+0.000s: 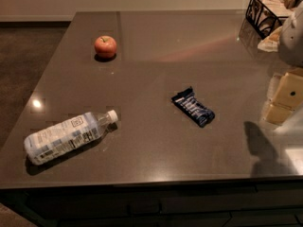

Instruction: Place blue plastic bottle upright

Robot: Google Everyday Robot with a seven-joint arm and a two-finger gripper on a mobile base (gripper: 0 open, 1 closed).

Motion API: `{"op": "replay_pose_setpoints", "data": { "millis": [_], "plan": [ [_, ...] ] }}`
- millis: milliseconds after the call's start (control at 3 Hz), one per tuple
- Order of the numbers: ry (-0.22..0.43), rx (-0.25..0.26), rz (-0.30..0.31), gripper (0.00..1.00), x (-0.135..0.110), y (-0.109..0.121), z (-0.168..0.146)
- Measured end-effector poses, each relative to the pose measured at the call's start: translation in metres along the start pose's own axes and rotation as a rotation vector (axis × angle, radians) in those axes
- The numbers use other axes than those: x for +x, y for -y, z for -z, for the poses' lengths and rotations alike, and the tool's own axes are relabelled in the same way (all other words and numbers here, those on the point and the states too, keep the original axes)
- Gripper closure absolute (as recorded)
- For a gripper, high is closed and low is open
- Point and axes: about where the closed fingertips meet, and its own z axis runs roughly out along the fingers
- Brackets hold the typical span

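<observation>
The blue plastic bottle (66, 135) lies on its side near the front left corner of the dark table (156, 145), cap toward the dark blue snack wrapper (193, 107), a red apple (105, 46) behind, while the gripper (284, 98) hangs at the right edge, well apart, its grip impossible to tell

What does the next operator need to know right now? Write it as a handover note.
Gripper: at the right edge of the view, over the table, far from the bottle.
Blue plastic bottle: lying on its side near the front left corner, white cap pointing back and right, untouched.
Also on the table: apple at back left, dark blue snack wrapper near the middle.
Done: nothing yet.
Left: reach across, grasp the bottle, stand it upright, release.
</observation>
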Motion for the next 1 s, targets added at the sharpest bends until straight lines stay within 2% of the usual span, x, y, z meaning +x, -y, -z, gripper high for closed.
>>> {"op": "replay_pose_setpoints", "data": {
  "millis": [667, 1000],
  "plan": [
    [0.026, 0.001, -0.009, 0.0, -0.009, 0.003, -0.003],
    [0.096, -0.021, 0.03, 0.0, -0.046, 0.01, -0.016]
  ]
}}
